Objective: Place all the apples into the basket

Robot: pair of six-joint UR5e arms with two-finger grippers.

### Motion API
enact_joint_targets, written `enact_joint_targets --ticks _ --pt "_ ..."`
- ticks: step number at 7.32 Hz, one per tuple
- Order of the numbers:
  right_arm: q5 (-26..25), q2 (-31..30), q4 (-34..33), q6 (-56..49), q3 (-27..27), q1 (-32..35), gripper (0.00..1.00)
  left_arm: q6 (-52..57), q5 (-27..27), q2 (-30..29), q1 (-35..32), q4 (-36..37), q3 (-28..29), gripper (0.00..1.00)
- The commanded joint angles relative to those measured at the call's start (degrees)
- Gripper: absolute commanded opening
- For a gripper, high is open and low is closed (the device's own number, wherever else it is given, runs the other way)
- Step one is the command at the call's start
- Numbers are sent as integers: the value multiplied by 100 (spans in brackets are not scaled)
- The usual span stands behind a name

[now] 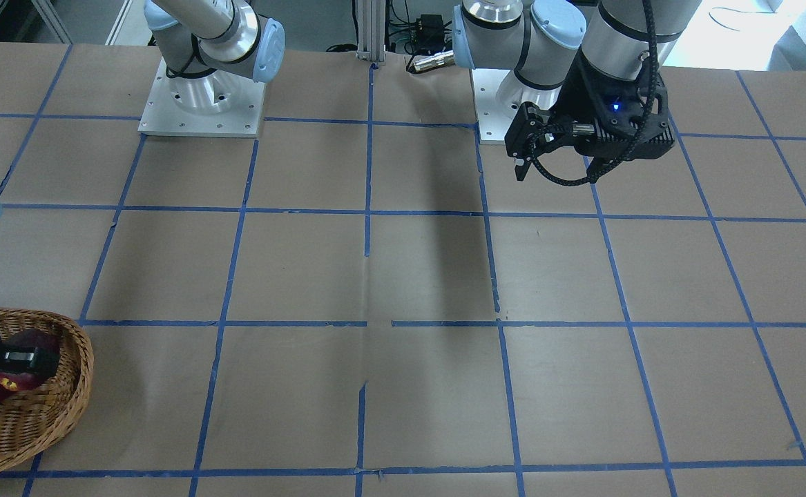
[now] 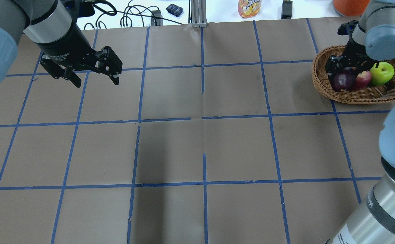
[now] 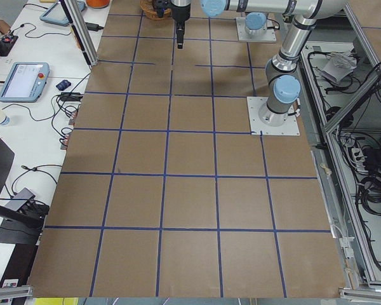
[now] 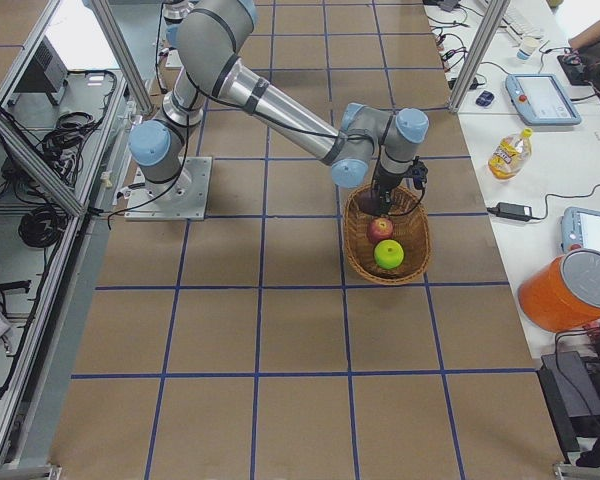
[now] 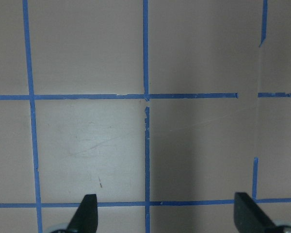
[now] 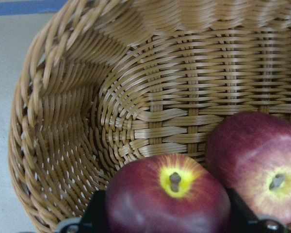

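The wicker basket (image 2: 319, 84) sits at the far right of the table in the overhead view. Three apples lie in it: a yellow-green apple (image 2: 382, 73), a red apple (image 2: 362, 79) and a dark maroon apple (image 2: 342, 82). My right gripper (image 2: 343, 73) reaches down into the basket and is opening around the maroon apple (image 6: 167, 199), a finger on each side, with the red apple (image 6: 262, 170) touching it. My left gripper (image 2: 96, 82) hangs open and empty above bare table at the far left; its fingertips (image 5: 87, 213) show wide apart.
Brown paper with a blue tape grid covers the table. The two arm bases (image 1: 202, 103) stand at the robot's edge. Beyond the far edge are a juice bottle (image 2: 249, 7), cables and an orange bucket (image 4: 570, 290) on a side table.
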Motion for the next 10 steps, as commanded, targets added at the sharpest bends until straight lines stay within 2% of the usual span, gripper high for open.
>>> enact_joint_targets --ticks 1,2,3,5,7,9,10 --pt "84 -24 67 7 -31 0 100 8 -1 10 4 4 -19 100" --pt "207 -163 59 7 -84 0 100 8 -1 10 4 4 -11 100" --pt "373 -365 328 59 -136 44 100 8 -10 -51 4 13 68 100" --pt "402 -1031 1249 304 -172 402 100 -1 -10 -34 -4 30 16 100" --pt "419 -1796 1972 1417 -84 903 100 8 -19 -25 4 30 -2 100" --pt "428 -2613 2438 1815 204 1500 100 16 -19 -86 4 30 103 100" --pt "437 -2913 2414 2461 319 1834 100 8 -10 -95 4 22 112 100"
